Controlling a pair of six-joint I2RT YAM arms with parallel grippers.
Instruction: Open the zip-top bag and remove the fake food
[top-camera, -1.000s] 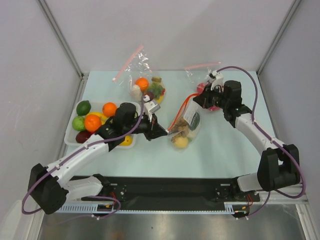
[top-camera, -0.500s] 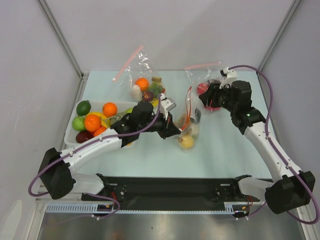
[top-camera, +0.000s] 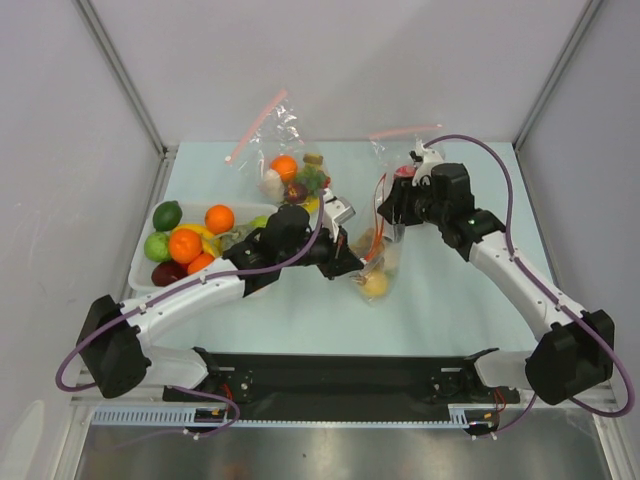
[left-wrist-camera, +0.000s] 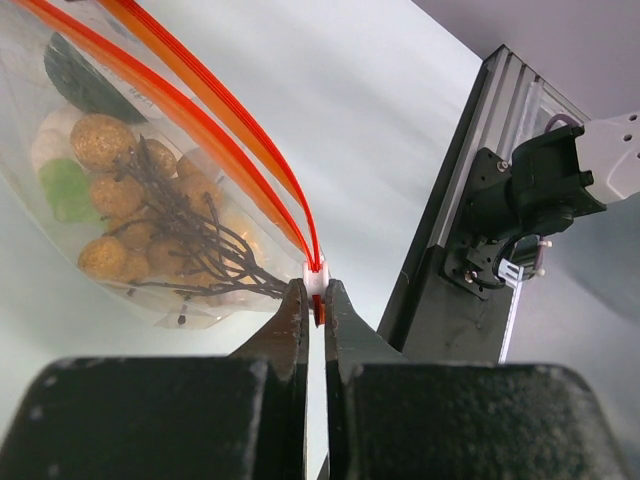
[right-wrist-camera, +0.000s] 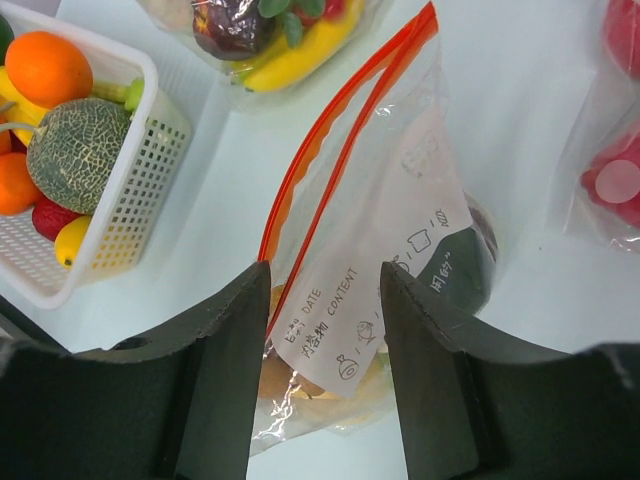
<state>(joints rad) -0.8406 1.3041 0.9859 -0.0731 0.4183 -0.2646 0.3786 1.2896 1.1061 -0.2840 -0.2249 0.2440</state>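
Your left gripper (left-wrist-camera: 316, 297) is pinched shut on the rim end of the zip-top bag (right-wrist-camera: 400, 200), mid-table. Your right gripper (right-wrist-camera: 325, 280), jaws apart, straddles that red rim, which runs toward one o'clock in its wrist view. The fake food (left-wrist-camera: 130, 190) lies inside.

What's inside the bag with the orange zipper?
The zip-top bag holds a brown bumpy cluster, a light green piece, a dark green piece and a yellow fruit. Its white label covers whatever lies behind.
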